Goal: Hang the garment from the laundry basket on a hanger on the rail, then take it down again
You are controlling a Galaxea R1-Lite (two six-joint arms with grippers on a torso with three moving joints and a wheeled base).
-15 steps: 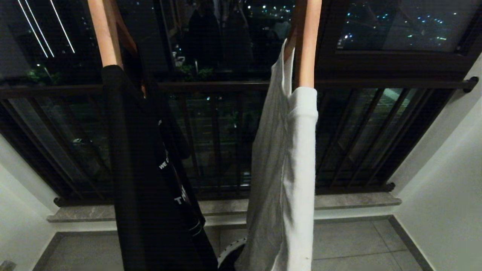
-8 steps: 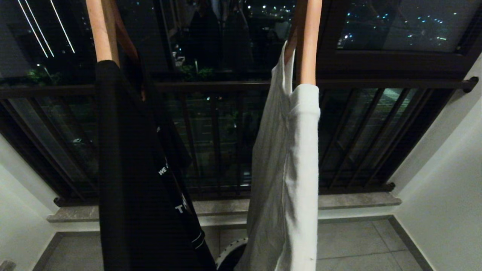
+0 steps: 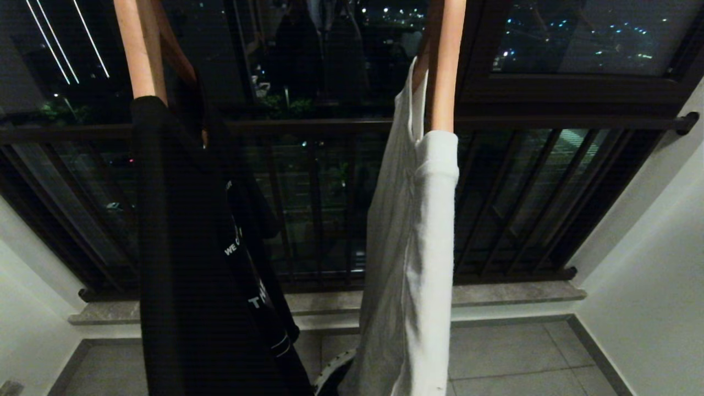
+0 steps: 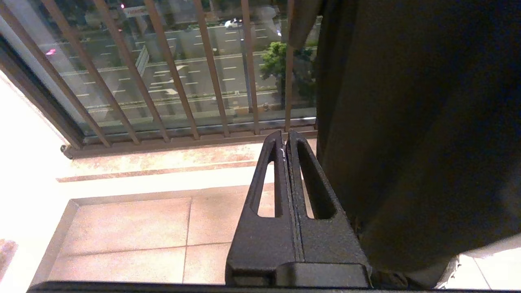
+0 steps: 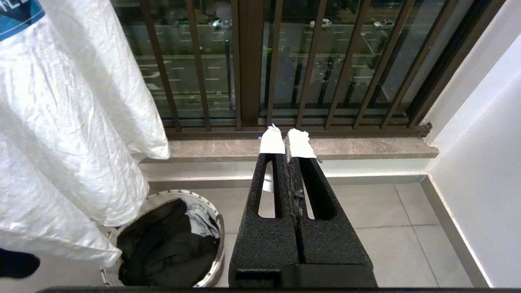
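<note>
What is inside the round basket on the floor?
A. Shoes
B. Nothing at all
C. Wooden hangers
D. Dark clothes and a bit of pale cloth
D. In the right wrist view the laundry basket sits on the tiled floor below the hanging white garment, and it holds a crumpled dark garment with a bit of pale cloth at its edge.
</note>
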